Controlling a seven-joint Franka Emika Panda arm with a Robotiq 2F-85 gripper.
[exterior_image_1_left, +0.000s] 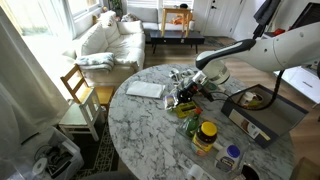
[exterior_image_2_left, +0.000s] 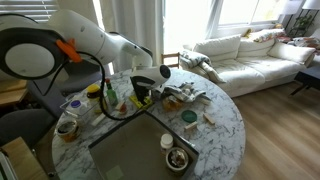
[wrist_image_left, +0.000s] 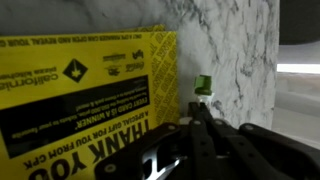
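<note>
Gripper (wrist_image_left: 198, 110) hangs low with jaws clenched on nothing visible, just right, in the wrist view, of the yellow card (wrist_image_left: 90, 100), which lies flat on the marble table (wrist_image_left: 245, 50), so its tips meet near a small green piece (wrist_image_left: 204, 87).

On my wrist feed I see a yellow card (wrist_image_left: 80, 100) with black lettering and a black diamond mark, a small green piece (wrist_image_left: 204, 86), and my black tool (wrist_image_left: 200, 118). The counter (exterior_image_1_left: 145, 130) is white marble veined grey. My arm (exterior_image_1_left: 275, 45) is white, with an orange band (exterior_image_2_left: 68, 50); the sofa (exterior_image_1_left: 112, 42) is cream, one jar lid (exterior_image_1_left: 207, 129) yellow, the floor (exterior_image_2_left: 285, 130) brown wood
</note>
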